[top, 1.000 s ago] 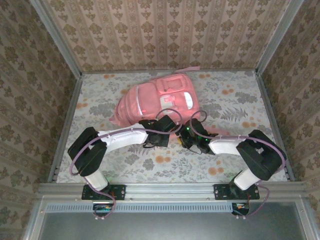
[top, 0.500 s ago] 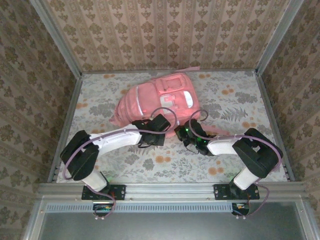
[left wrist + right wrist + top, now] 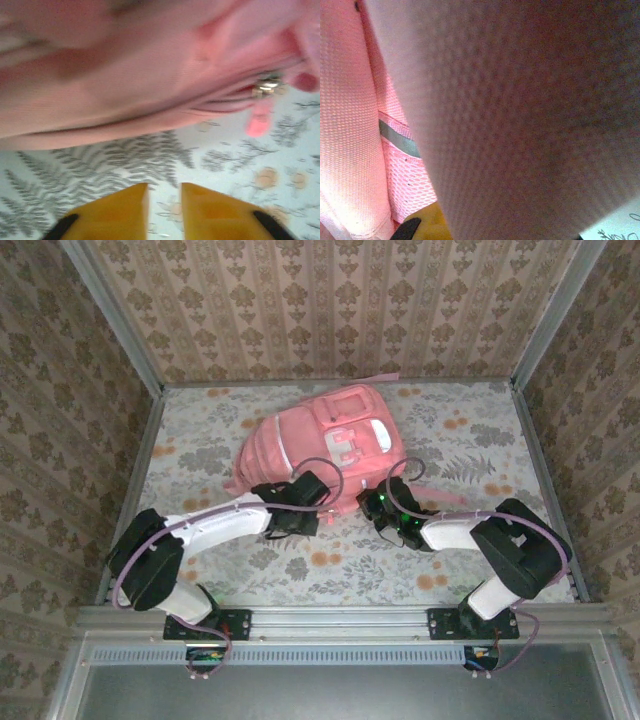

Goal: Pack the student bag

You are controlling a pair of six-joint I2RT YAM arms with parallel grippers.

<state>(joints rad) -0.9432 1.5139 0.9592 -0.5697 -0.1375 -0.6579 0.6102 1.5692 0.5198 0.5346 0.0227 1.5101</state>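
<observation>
From above you see the pink backpack (image 3: 305,435) lying flat on the floral table (image 3: 480,440), toward the far middle, its pale stripe (image 3: 277,445) curving down the left side. Your left gripper (image 3: 312,488) sits at the bag's near edge, and your right gripper (image 3: 368,498) is just beside it to the right, against the bag's near-right corner. A thin pink strap (image 3: 440,497) trails away past the right wrist. From this height you cannot tell how either pair of jaws stands.
</observation>
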